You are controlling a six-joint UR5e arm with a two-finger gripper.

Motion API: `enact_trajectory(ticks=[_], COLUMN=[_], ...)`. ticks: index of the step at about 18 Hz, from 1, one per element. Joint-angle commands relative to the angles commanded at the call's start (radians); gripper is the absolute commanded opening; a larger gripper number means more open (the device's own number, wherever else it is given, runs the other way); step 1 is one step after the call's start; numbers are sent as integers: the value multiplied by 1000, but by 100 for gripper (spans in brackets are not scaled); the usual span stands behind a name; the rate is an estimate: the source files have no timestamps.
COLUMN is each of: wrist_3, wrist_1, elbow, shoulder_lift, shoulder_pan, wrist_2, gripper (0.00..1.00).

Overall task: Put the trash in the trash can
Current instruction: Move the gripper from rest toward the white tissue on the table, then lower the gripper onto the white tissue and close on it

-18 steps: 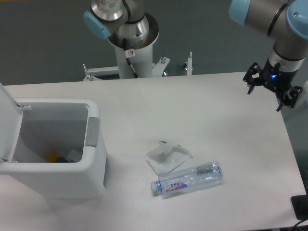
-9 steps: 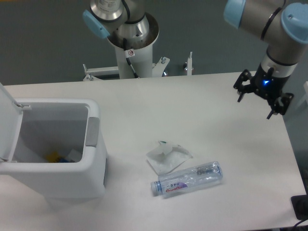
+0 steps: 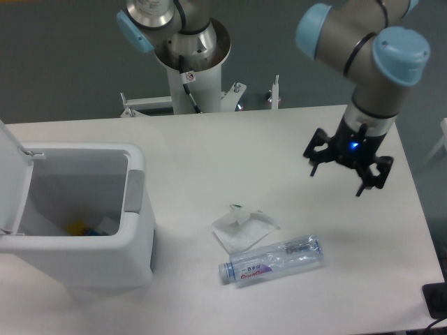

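Leftmost, the large white rectangular plastic trash can with rounded corners and a grey side panel stands at the table's left edge, its hinged white lid swung up so the mouth is open; something yellow and blue lies at the bottom, too small to identify. To its right, near the middle of the white table, lies the crumpled translucent-white plastic wrapper, and touching or just below it the clear plastic water bottle with blue cap and red-blue label rests on its side, cap end pointing left toward the can. Both pieces sit well apart from the can. The wrapper looks very light, soft and springy; it should crush under the fingers, so a pinch on its raised, bunched middle seems safest, since thin flat edges may slip out. The bottle appears empty or nearly so, hence light, with smooth, slippery, thin walls that will dent; being round, it may roll if nudged, so a grip across its body near the labelled middle, fingers straddling the short width, seems best. Farther right, the black two-finger gripper hangs above the table, up and right of the bottle, its fingers spread apart and holding nothing. It is clear of both pieces, so neither has been taken up yet.
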Motion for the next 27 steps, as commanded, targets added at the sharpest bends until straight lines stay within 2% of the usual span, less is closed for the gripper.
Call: enact_trajectory(ticks=[3,12,14,16,18,22,24,27], wrist_3=[-8,-160,-157,-155,-153,-120,-92,-95], wrist_1=[18,46,78,145,189,190,190,192], elbow=[-9,-15,-52,-92,-142,-230,-259,-276], shoulder_lift=[-6,-57,-60,-66,-71,-66,-57,-69], shoulder_pan=[-35,-150,-155,-184,-206,-215,-221,-241], wrist_2=[-14,-8,20,98,176,201,199,198], gripper=[100,100,100,100,100,99,92,54])
